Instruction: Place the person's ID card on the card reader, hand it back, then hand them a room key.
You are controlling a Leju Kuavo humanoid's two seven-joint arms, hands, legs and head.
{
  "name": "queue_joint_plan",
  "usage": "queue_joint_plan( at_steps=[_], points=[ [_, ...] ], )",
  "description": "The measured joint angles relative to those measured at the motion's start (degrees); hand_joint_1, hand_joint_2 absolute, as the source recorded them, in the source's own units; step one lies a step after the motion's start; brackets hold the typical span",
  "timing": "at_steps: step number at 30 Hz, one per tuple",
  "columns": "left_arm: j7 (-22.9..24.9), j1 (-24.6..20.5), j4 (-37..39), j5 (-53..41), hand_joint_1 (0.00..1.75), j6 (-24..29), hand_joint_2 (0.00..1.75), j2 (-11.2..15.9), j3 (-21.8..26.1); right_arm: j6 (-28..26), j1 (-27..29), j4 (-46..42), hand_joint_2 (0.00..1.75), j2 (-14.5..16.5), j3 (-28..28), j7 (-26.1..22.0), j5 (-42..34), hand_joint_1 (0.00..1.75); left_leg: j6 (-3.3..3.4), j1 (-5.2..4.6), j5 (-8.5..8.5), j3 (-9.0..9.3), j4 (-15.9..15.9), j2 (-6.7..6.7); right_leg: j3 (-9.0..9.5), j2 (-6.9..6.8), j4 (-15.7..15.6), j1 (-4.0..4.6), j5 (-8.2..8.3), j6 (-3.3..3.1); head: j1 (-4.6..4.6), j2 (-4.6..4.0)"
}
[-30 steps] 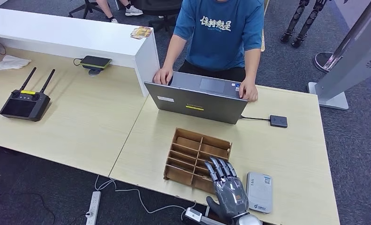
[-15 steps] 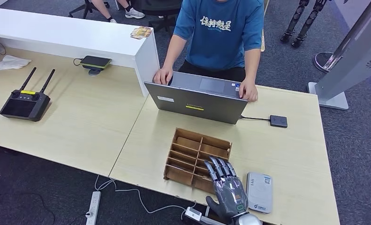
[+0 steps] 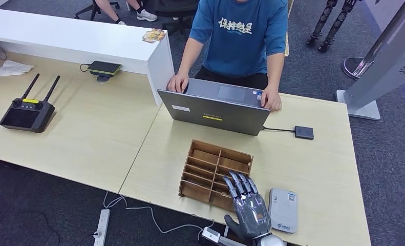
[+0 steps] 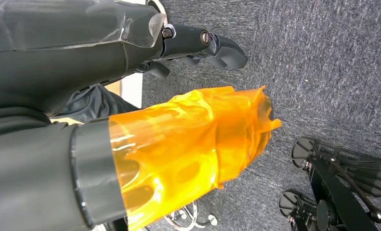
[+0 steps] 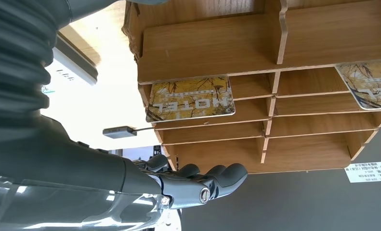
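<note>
The right robot hand point(image 3: 250, 211) hovers empty with fingers spread over the wooden rack point(image 3: 215, 172) where a room key card point(image 5: 192, 97) sits in a slot, so the key-fetching step seems underway, next needing a pinch.

I see a matt plywood organiser point(image 3: 215, 173), pale wood-grain laminate table point(image 3: 318, 174), glossy printed key cards point(image 5: 192, 98), a smooth grey plastic reader point(image 3: 283, 203), and a brushed metallic laptop lid point(image 3: 215, 113).

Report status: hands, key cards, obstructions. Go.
Right hand open, empty, over wooden rack. Left hand down by floor, empty. Key card in its slot, unblocked.
</note>
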Motion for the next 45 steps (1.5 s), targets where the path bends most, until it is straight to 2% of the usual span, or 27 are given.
queue_joint_plan(
  at_steps=[12, 14, 15, 17, 19, 23, 45],
  points=[
    [0.0, 0.0, 0.0, 0.0, 0.0, 0.0, 0.0, 0.0, 0.0, -0.2, 0.0, 0.0, 1.75, 0.0, 0.0, -0.2, 0.0, 0.0, 0.0, 0.0, 0.0, 0.0, 0.0, 0.0, 0.0, 0.0, 0.0, 0.0, 0.0, 0.0, 0.0, 0.0],
    [0.0, 0.0, 0.0, 0.0, 0.0, 0.0, 0.0, 0.0, 0.0, -0.3, 0.0, 0.0, 1.75, 0.0, 0.0, -0.2, 0.0, 0.09, 0.0, 0.0, 0.0, 0.0, 0.0, 0.0, 0.0, 0.0, 0.0, 0.0, 0.0, 0.0, 0.01, 0.0],
    [0.0, 0.0, 0.0, 0.0, 0.0, 0.0, 0.0, 0.0, 0.0, -0.4, 0.0, 0.0, 1.75, 0.0, 0.0, -0.2, 0.0, 0.27, 0.0, 0.0, 0.0, 0.0, 0.0, 0.0, 0.0, 0.0, 0.0, 0.0, 0.0, 0.0, 0.01, 0.0],
    [0.0, 0.0, 0.0, 0.0, 0.0, 0.0, 0.0, 0.0, 0.0, -0.4, 0.1, 0.0, 1.75, 0.0, 0.0, -0.2, 0.0, 0.92, 0.0, 0.0, 0.0, 0.0, 0.0, 0.0, 0.0, 0.0, 0.0, 0.0, 0.0, 0.0, 0.01, 0.0],
    [0.0, 0.0, 0.0, 0.0, 0.0, 0.0, 0.0, 0.0, 0.0, -0.5, 0.1, 0.0, 1.75, 0.0, 0.0, -0.3, -0.2, 1.4, 0.0, 0.0, 0.0, 0.0, 0.0, 0.0, 0.0, 0.0, 0.0, 0.0, 0.0, 0.0, 0.0, 0.0],
    [0.0, 0.0, 0.0, 0.0, 0.0, 0.0, 0.0, 0.0, 0.0, -0.7, 0.1, 0.0, 1.75, 0.0, 0.0, -0.7, -0.8, 1.7, 0.0, 0.0, 0.0, 0.0, 0.0, 0.0, 0.0, 0.0, 0.0, 0.0, 0.0, 0.0, -0.01, 0.0],
    [0.0, 0.0, 0.0, -0.2, 0.0, 0.0, 0.0, 0.0, 0.0, -0.2, -0.4, 0.1, 1.75, 0.0, 0.0, -2.6, -4.5, 1.75, 0.0, 0.0, 0.0, 0.0, 0.0, -0.01, 0.0, -0.01, 0.0, 0.0, 0.0, 0.0, -0.01, 0.0]
  ],
)
